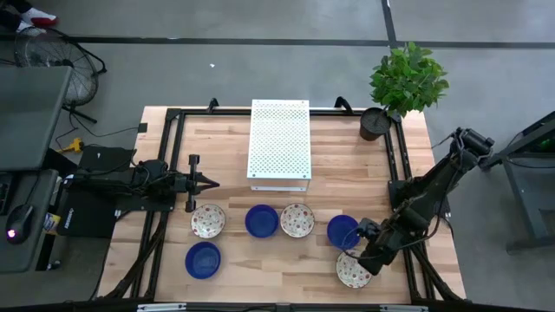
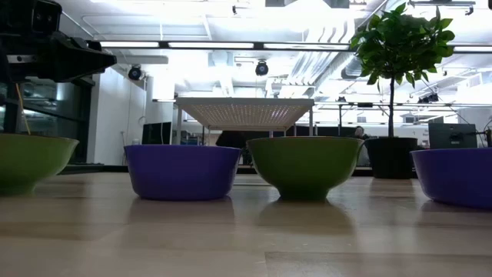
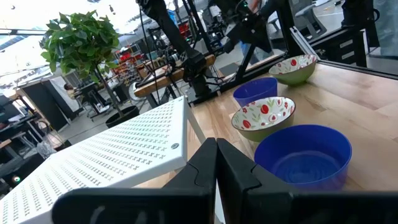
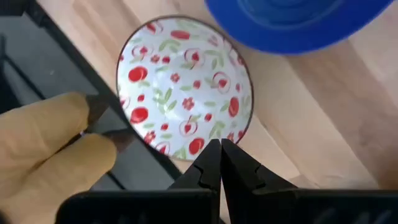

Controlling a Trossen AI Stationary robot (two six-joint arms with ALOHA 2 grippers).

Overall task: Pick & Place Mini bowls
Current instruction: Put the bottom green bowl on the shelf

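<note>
Six mini bowls stand on their bases on the wooden table. Across the middle runs a row: floral point(image 1: 208, 220), blue point(image 1: 261, 220), floral point(image 1: 297, 219), blue point(image 1: 343, 230). Another blue bowl point(image 1: 202, 260) sits near the front left. A floral bowl point(image 1: 354, 271) sits at the front right. My right gripper point(image 1: 368, 253) hangs shut over this bowl, pointing steeply down; its tips point(image 4: 219, 149) show above the rim of the floral bowl point(image 4: 185, 87), beside a blue bowl point(image 4: 298, 22). My left gripper point(image 1: 206, 182) waits shut and level at the left, behind the row.
A white perforated rack point(image 1: 279, 143) stands at the table's middle back. A potted plant point(image 1: 381, 121) stands at the back right corner. Black frame rails point(image 1: 401, 186) run along the table's sides. A blurred yellow thing point(image 4: 43, 155) shows beside the rail near the floral bowl.
</note>
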